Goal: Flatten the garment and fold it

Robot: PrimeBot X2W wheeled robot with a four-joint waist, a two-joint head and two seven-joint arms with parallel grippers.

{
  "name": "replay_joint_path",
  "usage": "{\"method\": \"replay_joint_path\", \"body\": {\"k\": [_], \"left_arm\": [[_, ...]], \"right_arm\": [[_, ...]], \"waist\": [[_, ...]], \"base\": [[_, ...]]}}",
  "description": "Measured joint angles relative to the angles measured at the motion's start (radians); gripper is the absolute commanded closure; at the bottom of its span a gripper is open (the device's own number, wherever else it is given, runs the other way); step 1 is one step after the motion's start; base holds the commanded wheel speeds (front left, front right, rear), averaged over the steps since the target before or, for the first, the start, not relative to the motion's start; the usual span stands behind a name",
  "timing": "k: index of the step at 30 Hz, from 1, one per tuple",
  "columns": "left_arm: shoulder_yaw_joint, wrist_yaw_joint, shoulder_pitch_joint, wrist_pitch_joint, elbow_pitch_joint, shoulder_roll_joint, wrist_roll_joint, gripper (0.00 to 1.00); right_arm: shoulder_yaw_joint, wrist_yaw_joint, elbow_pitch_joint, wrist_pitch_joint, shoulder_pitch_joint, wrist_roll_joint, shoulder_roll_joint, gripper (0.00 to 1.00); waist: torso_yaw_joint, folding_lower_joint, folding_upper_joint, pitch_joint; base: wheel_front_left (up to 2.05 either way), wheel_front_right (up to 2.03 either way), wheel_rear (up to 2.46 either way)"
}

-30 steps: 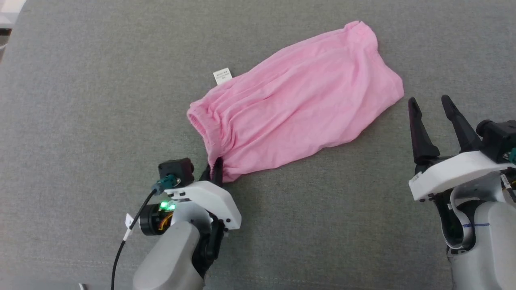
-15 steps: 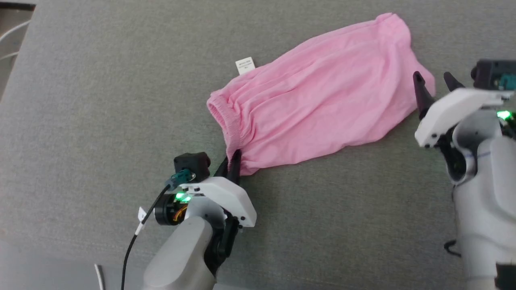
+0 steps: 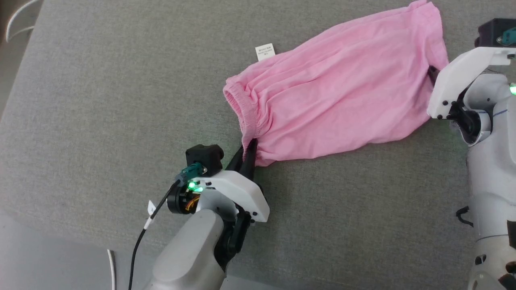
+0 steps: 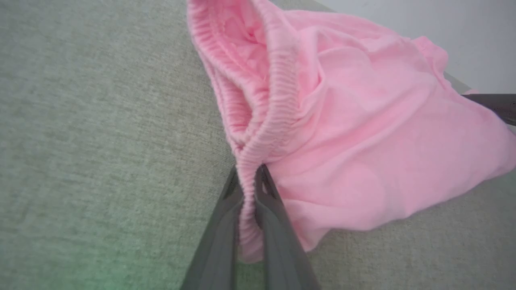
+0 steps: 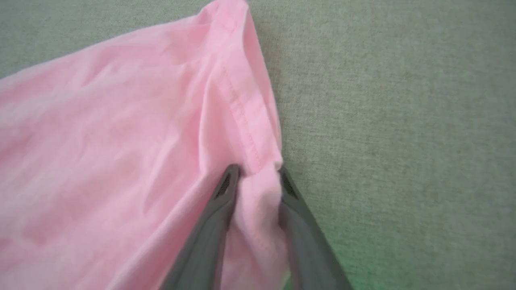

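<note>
The garment (image 3: 338, 88), pink shorts, lies wrinkled and slanted across the grey surface, with its white label (image 3: 265, 51) at the far edge. My left gripper (image 3: 249, 147) is shut on the near corner of the gathered waistband (image 4: 278, 117). At the opposite end, my right gripper (image 3: 434, 76) reaches in under its white housing. In the right wrist view its fingers (image 5: 225, 193) straddle the stitched hem corner (image 5: 258, 161). They stand apart with a bunch of pink fabric between them. One dark right finger (image 4: 492, 105) shows past the garment (image 4: 363, 141) in the left wrist view.
The grey fabric surface (image 3: 100, 100) extends well around the garment. Its near left edge drops to a pale floor (image 3: 40, 257). A black cable (image 3: 137, 249) hangs from my left wrist.
The head camera has shifted. My right gripper has moved from the near right to the garment's hem corner, and its fingers have narrowed around the fabric. The left grip is unchanged.
</note>
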Motion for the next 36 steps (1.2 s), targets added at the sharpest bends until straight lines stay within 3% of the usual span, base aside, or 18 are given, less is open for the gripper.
{"method": "replay_joint_path", "body": {"k": [10,17,25,30,36], "left_arm": [[-0.001,0.0,0.005,-0.003,0.018,0.028,-0.005,1.0],[0.011,0.01,0.069,0.014,-0.007,0.078,-0.02,1.0],[0.014,0.034,0.134,0.076,-0.099,0.138,-0.03,1.0],[0.002,0.044,0.157,0.128,-0.13,0.158,-0.04,1.0],[-0.023,0.054,0.176,0.184,-0.133,0.162,-0.043,1.0]], "right_arm": [[0.076,0.0,-0.094,-0.065,0.117,0.064,-0.004,1.0],[0.117,0.0,-0.335,-0.096,0.328,0.154,-0.008,1.0],[0.092,0.0,-0.605,-0.025,0.581,0.195,0.026,1.0],[0.064,0.0,-0.609,-0.011,0.657,0.193,0.038,1.0],[0.053,0.0,-0.488,-0.034,0.667,0.172,0.041,1.0]], "waist": [[-0.034,0.0001,0.0,-0.046],[-0.075,-0.0002,0.0,-0.115],[-0.138,-0.0003,0.0,-0.176],[-0.17,-0.0003,0.0,-0.192],[-0.178,-0.0001,0.0,-0.189]], "base": [[0.0,0.0,0.0],[0.0,0.0,0.0],[0.0,0.0,0.0],[0.0,0.0,0.0],[0.0,0.0,0.0]]}}
